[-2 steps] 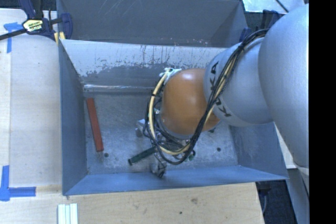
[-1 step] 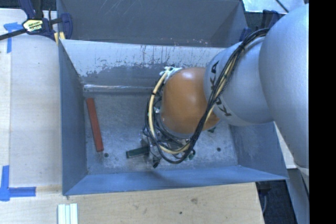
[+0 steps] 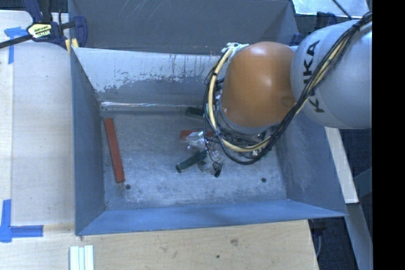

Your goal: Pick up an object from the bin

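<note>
Bin (image 3: 87, 136): grey metal, floor mostly bare, a few small things lying loose in it.
Red-orange stick (image 3: 114, 150): well off to the gripper's left, flat on the floor beside the left wall, long axis running front to back.
Dark speck (image 3: 128, 186): left of the gripper and nearer the front wall, too small to name.
Dark rod (image 3: 190, 164): just left of the gripper, lying slantwise, its right end running in under the wrist.
Red piece (image 3: 188, 134): left of the gripper and a little toward the back wall, small and flat.
Dark piece (image 3: 194, 112): further back from the gripper, at the foot of the back wall.
Pale crumpled piece (image 3: 198, 143): right against the gripper's left side, between the red piece and the dark rod.
Gripper (image 3: 212, 157): low in the middle of the bin, over this small cluster; whether it is wide, narrow or holding anything I cannot tell, as the wrist hides it.
Orange cover (image 3: 256, 82): part of the wrist, above the gripper, ringed with cables.
Arm (image 3: 335, 76): reaches in from the right.
Step in hand: likely closing on the cluster, the pale piece or the rod's near end being the probable pick.
Doing it well: centre on one thing, not the gap between three. Go down to the floor before closing. Lift straight up, so a neighbour is not dragged along.
</note>
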Tool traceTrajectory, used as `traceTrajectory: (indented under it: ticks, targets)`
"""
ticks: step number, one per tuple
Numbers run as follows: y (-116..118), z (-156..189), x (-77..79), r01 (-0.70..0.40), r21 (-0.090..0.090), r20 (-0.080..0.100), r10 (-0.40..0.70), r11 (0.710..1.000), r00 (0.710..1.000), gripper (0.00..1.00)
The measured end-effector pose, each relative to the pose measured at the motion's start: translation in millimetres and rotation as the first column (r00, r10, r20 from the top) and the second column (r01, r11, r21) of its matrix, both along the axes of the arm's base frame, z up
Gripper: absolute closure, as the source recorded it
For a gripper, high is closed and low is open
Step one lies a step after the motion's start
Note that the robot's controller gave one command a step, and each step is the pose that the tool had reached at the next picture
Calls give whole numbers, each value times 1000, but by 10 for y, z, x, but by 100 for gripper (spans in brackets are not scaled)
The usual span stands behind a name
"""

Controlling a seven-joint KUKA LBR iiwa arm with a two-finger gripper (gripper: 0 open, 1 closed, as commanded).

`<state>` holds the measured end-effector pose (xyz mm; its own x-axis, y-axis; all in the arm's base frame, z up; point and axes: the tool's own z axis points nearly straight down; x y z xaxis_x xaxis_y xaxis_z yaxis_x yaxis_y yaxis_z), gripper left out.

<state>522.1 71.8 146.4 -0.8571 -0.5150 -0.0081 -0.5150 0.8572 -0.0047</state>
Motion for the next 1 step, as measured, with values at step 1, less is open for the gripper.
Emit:
traceTrajectory:
  ticks: [1]
  targets:
    - [-61, 947, -161, 4, 1, 2, -4, 1000, 1000, 100]
